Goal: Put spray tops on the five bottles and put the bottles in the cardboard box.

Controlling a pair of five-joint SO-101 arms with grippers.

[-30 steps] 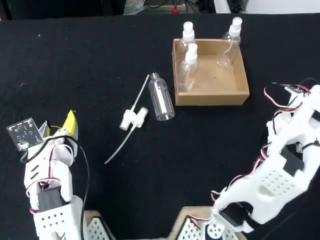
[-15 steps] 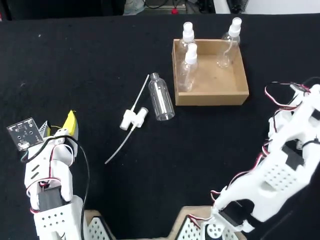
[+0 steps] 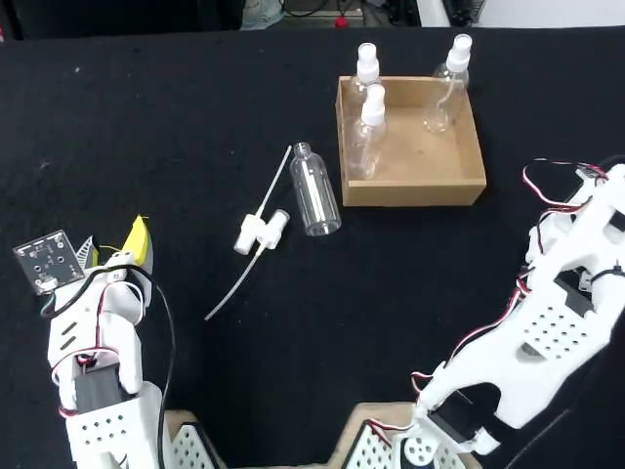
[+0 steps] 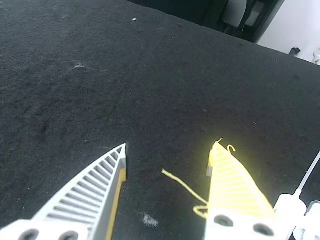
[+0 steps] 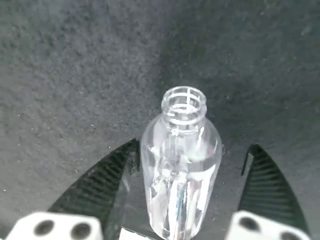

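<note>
Three clear bottles with white spray tops (image 3: 368,117) stand in the cardboard box (image 3: 415,188). A fourth clear bottle (image 3: 314,188) lies topless on the black table, left of the box. Two loose spray tops (image 3: 261,232) with long tubes lie beside it; one of these spray tops (image 4: 289,206) appears past my left gripper's yellow finger. My left gripper (image 4: 170,149) is open over bare table at the front left (image 3: 112,244). My right gripper (image 5: 192,145) is open around a fifth topless bottle (image 5: 182,150), neck pointing away; one black finger touches it, the other stands apart.
The right arm (image 3: 571,293) sits at the table's right side, in front of the box, covering its own gripper in the high view. A small circuit board (image 3: 47,260) rides on the left arm. Bare black cloth lies between the arms.
The right arm has lowered its gripper a little and turned it slightly. The left arm, the lying bottle, the spray tops and the box have not moved.
</note>
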